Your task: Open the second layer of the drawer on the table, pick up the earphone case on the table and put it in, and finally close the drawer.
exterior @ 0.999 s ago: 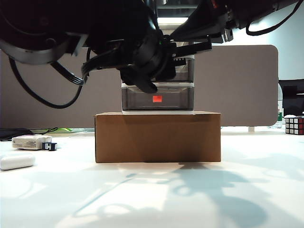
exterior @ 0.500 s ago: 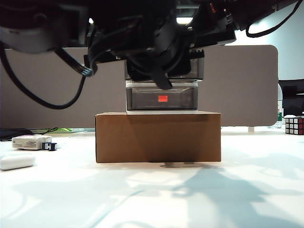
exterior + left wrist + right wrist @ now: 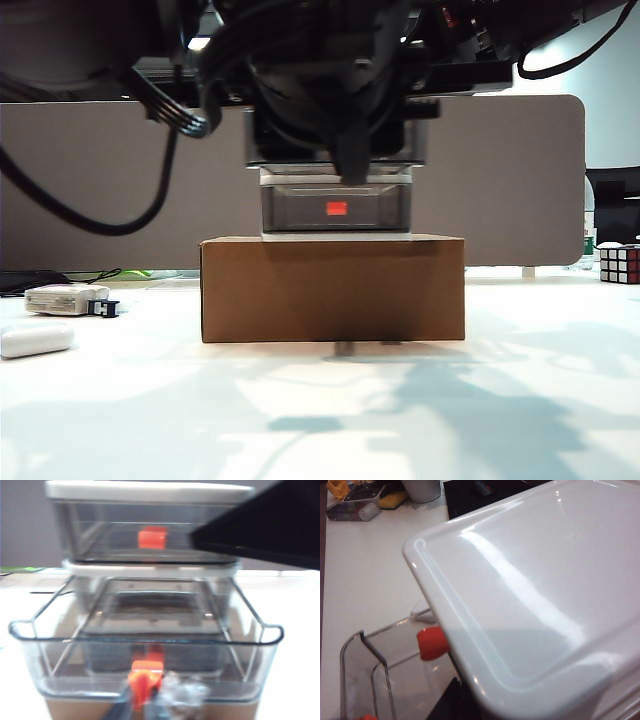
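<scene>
Up on the brown cardboard box [image 3: 332,288] sits the drawer [image 3: 335,205], and the second layer [image 3: 145,645] is pulled well out toward me — my left wrist view looks straight down its smoky trough, and it looks bare inside. So I judge step one, the opening, essentially done.

My left gripper [image 3: 147,700] is right at the orange-red tab [image 3: 145,676] of that middle tier, at the very edge of my wrist view. The fingers are blurred and mostly cut off, so I can't tell whether I'm pinching the tab or letting go. In the exterior view my arm is a big dark mass in front of the upper tiers.

My right gripper hovers over the white top [image 3: 530,580] of the cabinet; its fingertips are lost in the dark mass in the exterior view, but it is shut on nothing and holding still.

The earphone case [image 3: 36,338] lies untouched on the table [image 3: 320,420], far off to the left, well apart from the box, near a flatter white item [image 3: 66,298] with a dark plug.

Left to do, as I read it: fetch the case, drop it in, push the tier shut.
</scene>
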Robot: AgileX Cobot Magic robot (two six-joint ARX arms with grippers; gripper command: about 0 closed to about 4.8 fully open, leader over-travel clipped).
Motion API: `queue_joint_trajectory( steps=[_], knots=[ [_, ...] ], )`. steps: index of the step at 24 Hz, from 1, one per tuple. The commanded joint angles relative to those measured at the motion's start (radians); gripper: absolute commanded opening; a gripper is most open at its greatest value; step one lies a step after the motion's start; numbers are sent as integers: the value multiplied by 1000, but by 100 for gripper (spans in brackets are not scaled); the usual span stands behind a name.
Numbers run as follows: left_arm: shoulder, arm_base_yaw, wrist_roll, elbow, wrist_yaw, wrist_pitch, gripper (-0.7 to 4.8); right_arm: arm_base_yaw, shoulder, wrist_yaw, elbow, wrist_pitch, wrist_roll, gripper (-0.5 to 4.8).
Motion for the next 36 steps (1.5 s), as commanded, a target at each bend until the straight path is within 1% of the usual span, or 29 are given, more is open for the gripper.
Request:
queue_joint_trajectory(
  steps=[1, 6, 8, 10, 11, 12, 13, 14, 15, 16, 18, 19, 20, 21, 22, 24, 25, 26, 27, 28, 29, 31, 33, 34, 35, 36],
  knots=[
    [-34, -29, 16, -21, -41, 8, 166, 1, -3, -10, 4, 18, 4, -5],
    [-115, -127, 60, -76, -51, 6, 165, 0, -3, -12, 4, 16, 4, -5],
    [-172, -172, 84, -118, -108, 6, 163, 0, -3, -13, 4, 14, 4, -5],
    [-239, -200, 124, -170, -145, 7, 143, 0, -3, -17, 4, 9, 4, -5],
    [-280, -202, 148, -200, -146, 8, 119, 0, -3, -20, 4, 5, 4, -5],
    [-334, -202, 179, -242, -129, 8, 67, 0, -3, -24, 4, 2, 4, -5],
    [-382, -196, 203, -277, -113, 8, 37, -1, -4, -33, 4, -2, 4, -5],
    [-449, -183, 216, -322, -91, 7, 19, -1, -4, -41, 4, -5, 4, -5],
    [-506, -168, 223, -357, -70, 8, 20, 0, -5, -51, 4, -9, 5, -5],
    [-624, -127, 229, -423, -22, 4, 20, 0, -5, -69, 4, -20, 8, -5],
    [-755, -58, 229, -483, 38, -8, 19, -1, -5, -80, 4, -29, 9, -5],
    [-826, -13, 229, -508, 77, -35, 13, -1, -5, -87, 4, -34, 9, -5],
    [-883, 27, 229, -523, 117, -78, -6, -1, -5, -90, 4, -36, 9, -5],
    [-936, 69, 222, -530, 167, -145, -6, -1, -5, -90, 4, -39, 9, -5],
    [-996, 124, 187, -531, 241, -262, -6, -1, -5, -90, 4, -39, 11, -5],
    [-1083, 222, 76, -522, 413, -495, -6, -1, -7, -90, 4, -41, 12, -5],
    [-1154, 360, -60, -508, 628, -755, -6, 0, -11, -90, 4, -46, 13, -5],
    [-1182, 504, -142, -501, 814, -912, -6, 0, -14, -92, 4, -53, 13, -5],
    [-1187, 596, -176, -502, 915, -969, -6, 0, -16, -93, 4, -55, 13, -5],
    [-1184, 742, -201, -502, 1065, -1021, -6, -1, -19, -99, 4, -60, 13, -5],
    [-1178, 829, -200, -502, 1149, -1031, -6, -1, -19, -108, 4, -60, 13, -5],
    [-1174, 966, -198, -503, 1262, -1037, 2, 0, -19, -113, 4, -61, 15, -5],
    [-1176, 1059, -208, -502, 1343, -1036, 50, 0, -19, -114, 4, -61, 15, -5],
    [-1177, 1106, -237, -502, 1400, -1035, 88, 0, -19, -113, 4, -62, 15, -5],
    [-1178, 1136, -276, -502, 1447, -1033, 99, 0, -19, -113, 4, -64, 15, -5],
    [-1177, 1159, -304, -503, 1490, -1028, 98, 0, -19, -113, 4, -65, 15, -5]
  ],
)
